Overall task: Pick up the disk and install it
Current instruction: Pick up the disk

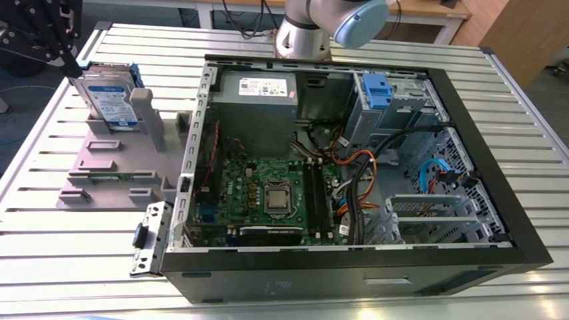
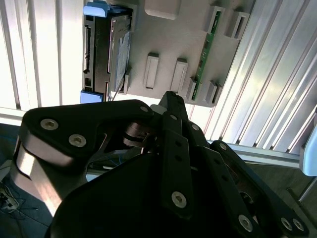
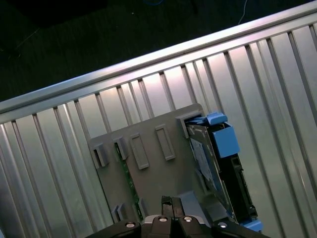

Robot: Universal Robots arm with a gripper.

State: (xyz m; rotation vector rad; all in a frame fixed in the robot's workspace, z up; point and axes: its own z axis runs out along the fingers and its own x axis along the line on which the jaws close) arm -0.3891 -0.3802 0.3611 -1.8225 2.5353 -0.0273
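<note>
One slatted metal table carries one open computer case. Along the table edge at the exterior view's left, it also carries one grey stand. One disk stands on edge in the stand, at the end nearest the table corner. My one hand hangs off to the side of the disk. The hand is shut.

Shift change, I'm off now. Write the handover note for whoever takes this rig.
End effector: off to the side of the disk; not touching it.
Disk: upright on edge in the grey stand, on the table, at the exterior view's left of the open computer case.
Done: nothing shows as done; the disk is not lifted out of the stand.
Left: the pickup and the installing.
</note>
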